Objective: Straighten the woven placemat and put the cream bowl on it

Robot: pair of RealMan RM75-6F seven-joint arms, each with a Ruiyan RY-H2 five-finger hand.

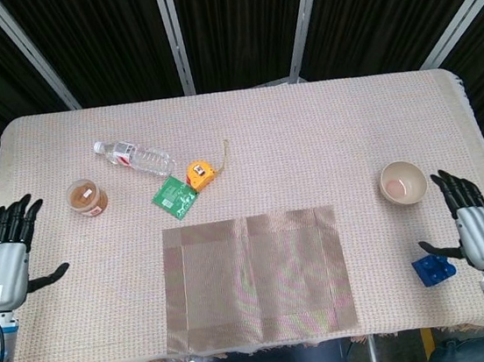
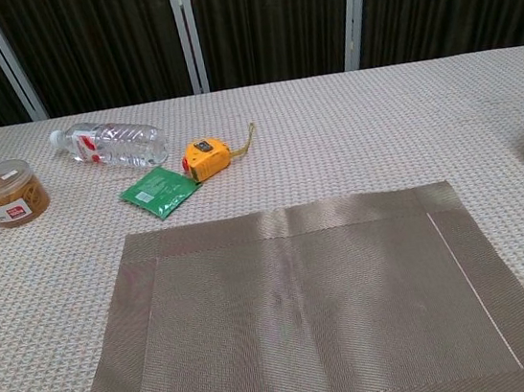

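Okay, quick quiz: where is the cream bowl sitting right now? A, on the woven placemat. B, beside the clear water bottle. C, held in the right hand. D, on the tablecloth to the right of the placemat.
D: the cream bowl rests on the bare tablecloth, well right of the brown woven placemat, with the open right hand near it but not touching.

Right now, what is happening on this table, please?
Neither hand holds anything. The left hand is open at the left edge of the table, away from the placemat, which lies flat and square near the front edge. The right hand is open beside the blue block, just short of the cream bowl. The bowl is not yet on the placemat; picking it up looks like the next step.
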